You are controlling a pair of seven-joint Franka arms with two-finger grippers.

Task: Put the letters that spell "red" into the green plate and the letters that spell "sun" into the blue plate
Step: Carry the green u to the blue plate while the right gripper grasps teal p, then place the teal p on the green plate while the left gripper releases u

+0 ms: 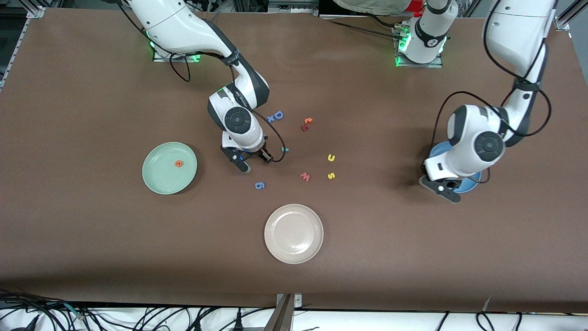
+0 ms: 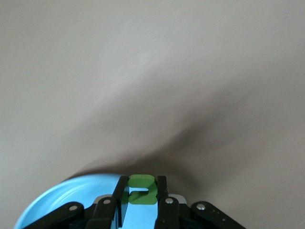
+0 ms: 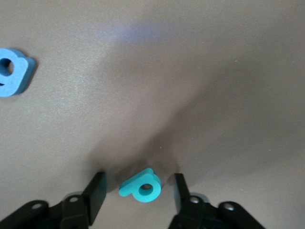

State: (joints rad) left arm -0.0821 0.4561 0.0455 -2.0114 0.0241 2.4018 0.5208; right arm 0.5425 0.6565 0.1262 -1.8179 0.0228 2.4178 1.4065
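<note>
3 plates spread along the table, loose letters between them, 2 grippers low.
Plate at the right arm's end point(image 1: 158, 177) has the e point(image 1: 178, 163) in it; middle plate point(image 1: 294, 233) lies nearest the front camera; plate at the left arm's end point(image 1: 468, 186) sits under the left gripper point(image 1: 442, 188), which holds the n point(image 2: 141, 182) over its rim. Right gripper point(image 1: 248, 162) is beside the first plate, fingers either side of the d point(image 3: 141, 187) on the table, not touching. The g point(image 1: 259, 185) is nearer the camera than it, the r point(image 1: 285, 149) just beside. D point(image 1: 278, 115) and x point(image 1: 271, 118) lie farthest. The u point(image 1: 331, 157) lies farther than the s point(image 1: 331, 175), with the w point(image 1: 305, 176) beside the s.
</note>
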